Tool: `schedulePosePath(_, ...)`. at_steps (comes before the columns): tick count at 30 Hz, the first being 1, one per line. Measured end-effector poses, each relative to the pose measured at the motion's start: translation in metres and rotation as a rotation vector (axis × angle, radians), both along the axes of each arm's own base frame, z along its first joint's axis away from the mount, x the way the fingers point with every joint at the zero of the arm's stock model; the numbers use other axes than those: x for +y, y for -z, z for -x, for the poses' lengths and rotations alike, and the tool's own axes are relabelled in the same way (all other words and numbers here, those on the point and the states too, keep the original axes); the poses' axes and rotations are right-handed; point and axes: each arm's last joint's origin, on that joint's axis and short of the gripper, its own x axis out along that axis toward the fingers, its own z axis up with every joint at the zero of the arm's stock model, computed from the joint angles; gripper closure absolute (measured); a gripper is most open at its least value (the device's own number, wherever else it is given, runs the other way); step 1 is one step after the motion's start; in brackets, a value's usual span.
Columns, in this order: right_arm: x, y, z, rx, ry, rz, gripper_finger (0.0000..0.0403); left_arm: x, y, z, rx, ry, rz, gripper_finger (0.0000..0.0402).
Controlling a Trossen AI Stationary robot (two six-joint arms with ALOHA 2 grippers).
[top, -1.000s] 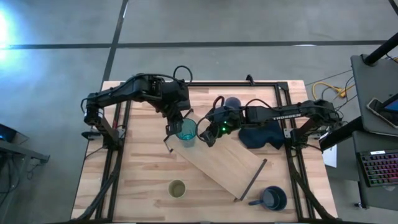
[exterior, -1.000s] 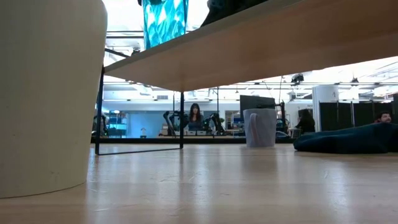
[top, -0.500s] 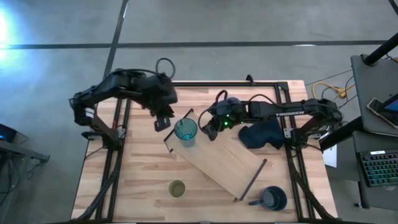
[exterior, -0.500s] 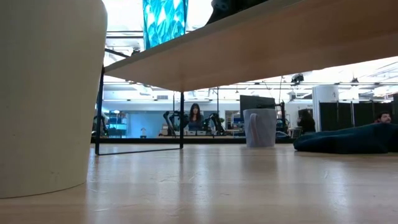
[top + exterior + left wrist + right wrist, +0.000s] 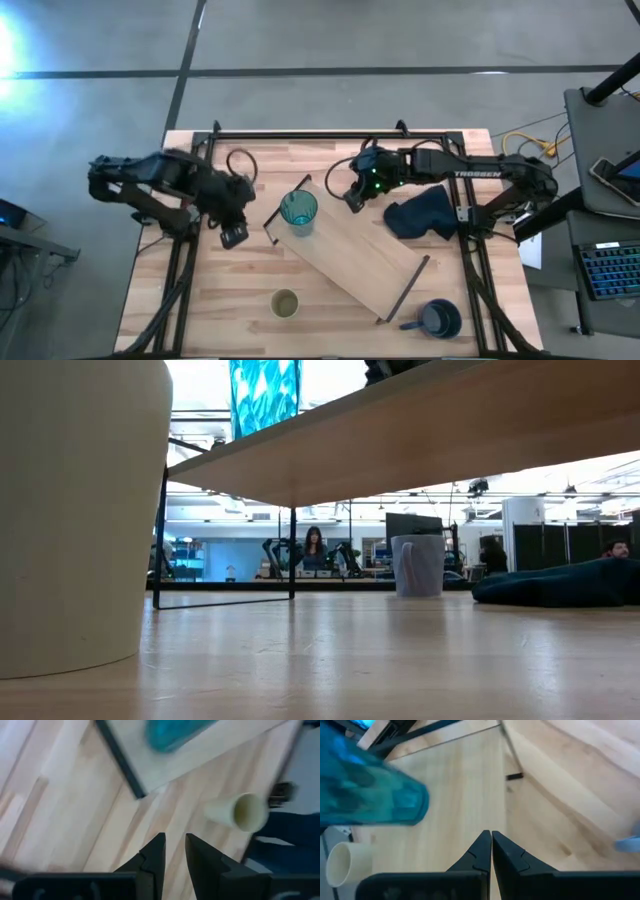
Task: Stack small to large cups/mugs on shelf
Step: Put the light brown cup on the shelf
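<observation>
Where the shelf (image 5: 420,430) crosses, the teal tumbler's (image 5: 265,395) base hides.

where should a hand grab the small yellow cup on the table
The small yellow cup stands upright and handleless, apart from the shelf. Probably best to come from above and close across its round wall near the rim. The left hand is nearer.

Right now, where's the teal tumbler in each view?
High view: teal tumbler upright on the shelf's upper-left end.
Low view: top centre-left, standing on the shelf.
Left wrist view: blurred at the top edge, on the shelf.
Right wrist view: large at left.
Shared landmark: the small yellowish cup.
</observation>
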Motion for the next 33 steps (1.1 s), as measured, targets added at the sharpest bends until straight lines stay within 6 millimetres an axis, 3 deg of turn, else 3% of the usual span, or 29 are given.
schedulePosePath(6,-0.01,0.001,0.005,0.024,-0.013,-0.046,0.0361,-0.015,0.028,-0.013,-0.016,-0.088,0.088,0.0342)
schedulePosePath(13,-0.015,0.001,0.021,0.127,-0.014,0.017,0.0283,-0.054,0.054,-0.02,0.086,-0.239,0.153,0.0315)
schedulePosePath(19,-0.029,-0.02,0.05,0.11,-0.036,0.115,0.0244,-0.098,0.071,-0.055,-0.044,-0.402,0.272,0.0274)
schedulePosePath(26,-0.035,-0.053,0.09,0.013,-0.013,0.213,0.0225,-0.126,0.116,-0.087,0.055,-0.485,0.238,0.0247)
schedulePosePath(33,-0.035,-0.064,0.117,0.018,0.025,0.23,0.0225,-0.131,0.113,-0.095,0.041,-0.443,0.229,0.0246)
